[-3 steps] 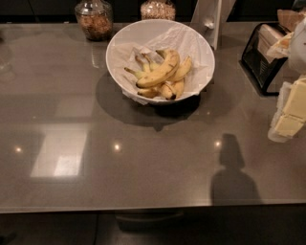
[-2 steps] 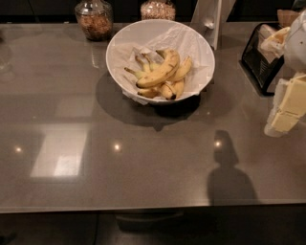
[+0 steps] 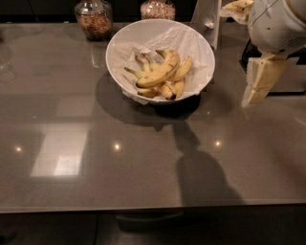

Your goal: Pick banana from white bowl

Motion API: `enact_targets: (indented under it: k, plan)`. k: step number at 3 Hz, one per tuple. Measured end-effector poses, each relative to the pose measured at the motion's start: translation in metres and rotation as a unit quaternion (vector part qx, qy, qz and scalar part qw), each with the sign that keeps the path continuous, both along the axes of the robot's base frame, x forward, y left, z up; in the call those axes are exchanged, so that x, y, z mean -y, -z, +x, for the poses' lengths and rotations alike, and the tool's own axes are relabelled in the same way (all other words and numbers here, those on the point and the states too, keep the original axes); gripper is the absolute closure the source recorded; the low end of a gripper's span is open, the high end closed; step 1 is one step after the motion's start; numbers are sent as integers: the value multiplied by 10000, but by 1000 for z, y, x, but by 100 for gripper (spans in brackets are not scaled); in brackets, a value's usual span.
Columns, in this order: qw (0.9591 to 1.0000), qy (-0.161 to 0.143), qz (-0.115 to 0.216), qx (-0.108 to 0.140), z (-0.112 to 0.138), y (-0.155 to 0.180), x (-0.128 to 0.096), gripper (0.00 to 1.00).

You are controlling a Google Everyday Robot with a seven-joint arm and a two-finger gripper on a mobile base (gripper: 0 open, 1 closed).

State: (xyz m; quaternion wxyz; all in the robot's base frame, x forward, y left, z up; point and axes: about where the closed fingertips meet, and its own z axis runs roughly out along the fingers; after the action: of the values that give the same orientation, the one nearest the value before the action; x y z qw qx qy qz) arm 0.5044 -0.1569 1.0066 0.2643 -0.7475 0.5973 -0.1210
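The white bowl stands at the back middle of the grey table, lined with crumpled white paper. Several bananas lie in it. The banana, the longest and thickest, lies on top and runs diagonally, with its dark tip at the lower left. My gripper hangs from the white arm at the right, pointing down above the table. It is to the right of the bowl and apart from it, and it holds nothing that I can see.
Two glass jars stand behind the bowl. A white upright stand is at the bowl's back right. A dark object sits behind the arm at the right edge. The arm's shadow falls on the table.
The arm and gripper have moved left, closer to the bowl, and show larger in view. Their shadow on the table has shifted left toward the bowl. The bananas have not moved.
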Motion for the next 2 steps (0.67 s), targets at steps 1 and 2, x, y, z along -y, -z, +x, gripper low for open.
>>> enact_targets:
  k: [1,2]
  plan:
    - [9912,-1050,-667,458,16,-8,-45,0]
    - [9880,-1203,-813,527,17,-9,-46,0]
